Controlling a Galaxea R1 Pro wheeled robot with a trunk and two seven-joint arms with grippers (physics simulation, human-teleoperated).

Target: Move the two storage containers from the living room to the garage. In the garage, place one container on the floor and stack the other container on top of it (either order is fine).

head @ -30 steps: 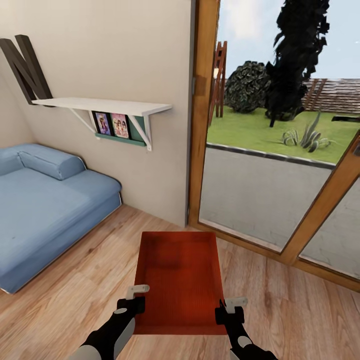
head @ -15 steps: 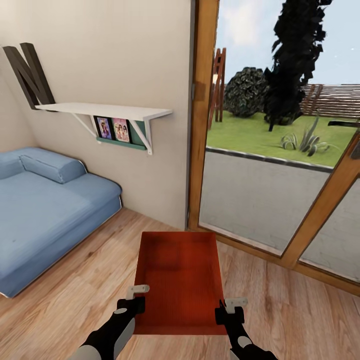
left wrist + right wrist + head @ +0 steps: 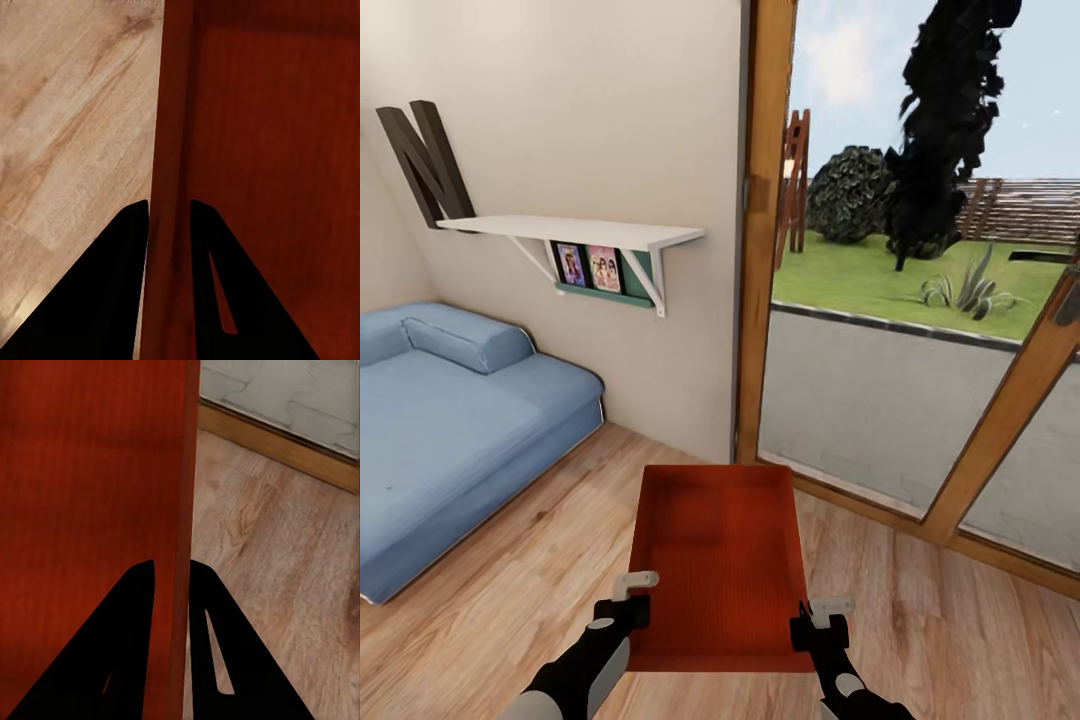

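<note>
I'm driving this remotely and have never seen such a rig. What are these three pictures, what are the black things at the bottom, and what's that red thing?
The big picture is from a camera on the robot's head, looking forward and down. The black limbs at its lower edge are the robot's two arms, ending in the left gripper and the right gripper.

The red thing is a storage container, an open-top box carried between them. Each of the other two pictures comes from a camera by one gripper, looking along its two dark fingers: the left gripper pinches one side wall, the right gripper the opposite wall.

Around you: a light wood floor, a blue sofa and a glass door onto a garden.
</note>
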